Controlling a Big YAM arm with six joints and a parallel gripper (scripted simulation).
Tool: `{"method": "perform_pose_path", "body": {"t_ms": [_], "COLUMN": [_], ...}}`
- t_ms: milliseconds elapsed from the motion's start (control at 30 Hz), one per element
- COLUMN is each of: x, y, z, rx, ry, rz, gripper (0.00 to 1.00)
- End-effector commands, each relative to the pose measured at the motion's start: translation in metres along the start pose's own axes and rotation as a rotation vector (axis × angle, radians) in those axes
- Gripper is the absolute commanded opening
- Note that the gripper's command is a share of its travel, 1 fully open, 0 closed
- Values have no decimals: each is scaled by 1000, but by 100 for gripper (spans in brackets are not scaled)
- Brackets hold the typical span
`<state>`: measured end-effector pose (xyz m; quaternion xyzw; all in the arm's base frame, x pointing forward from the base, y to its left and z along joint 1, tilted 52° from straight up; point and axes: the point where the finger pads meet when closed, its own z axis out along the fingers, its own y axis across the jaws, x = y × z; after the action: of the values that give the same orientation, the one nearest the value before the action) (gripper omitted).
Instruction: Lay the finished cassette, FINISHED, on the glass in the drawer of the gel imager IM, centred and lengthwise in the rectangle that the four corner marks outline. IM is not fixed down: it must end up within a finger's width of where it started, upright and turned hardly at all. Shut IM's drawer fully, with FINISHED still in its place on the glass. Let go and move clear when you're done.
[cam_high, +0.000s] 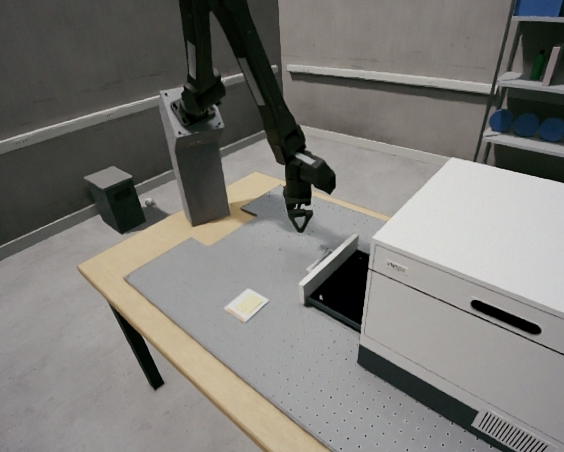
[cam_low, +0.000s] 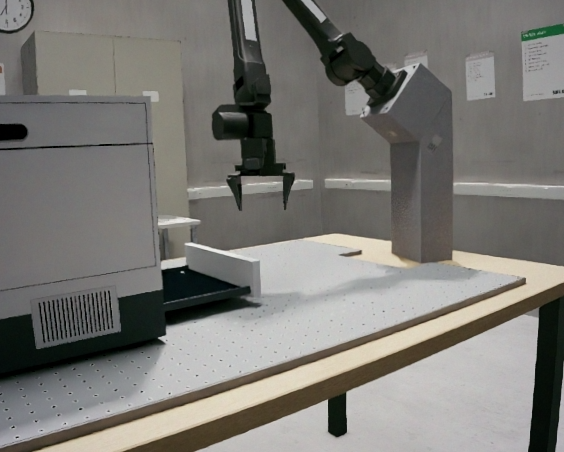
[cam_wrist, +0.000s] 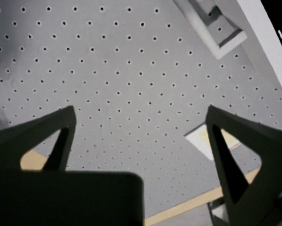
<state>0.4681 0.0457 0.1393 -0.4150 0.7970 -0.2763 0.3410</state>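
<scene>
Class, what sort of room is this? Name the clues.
Probably a laboratory: a pegboard-like metal plate on the table, a big boxy machine with a drawer, and notices on the wall.

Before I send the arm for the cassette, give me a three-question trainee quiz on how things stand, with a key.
1. True or false: the cassette is already lying in the drawer.
2. Multiple choice: how is the gripper now?
a) shut on the drawer's handle
b) open, with nothing between its fingers
c) shut on the cassette
3. Fill in the blank: the drawer of the imager is pulled ____, so the cassette can be laid inside before it is closed.

Key: 1. false; 2. b; 3. out (or open)
</scene>
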Motion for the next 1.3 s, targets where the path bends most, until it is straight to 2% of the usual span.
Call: {"method": "perform_pose_path", "body": {"t_ms": [0,133,200,667,767,867,967,1133,1267], "x": [-3,5,5,38,39,45,47,49,54], "y": [1,10,10,42,43,49,53,49,31], "z": [-11,-16,-16,-35,-35,-38,-35,-34,-18], "rx": [19,19,19,13,11,10,1,8,2], "ry": [-19,-21,-21,-21,-17,-18,1,2,18], "rz": [168,285,285,731,746,829,821,820,680], "gripper": [100,100,100,100,100,100,100,100,100]}}
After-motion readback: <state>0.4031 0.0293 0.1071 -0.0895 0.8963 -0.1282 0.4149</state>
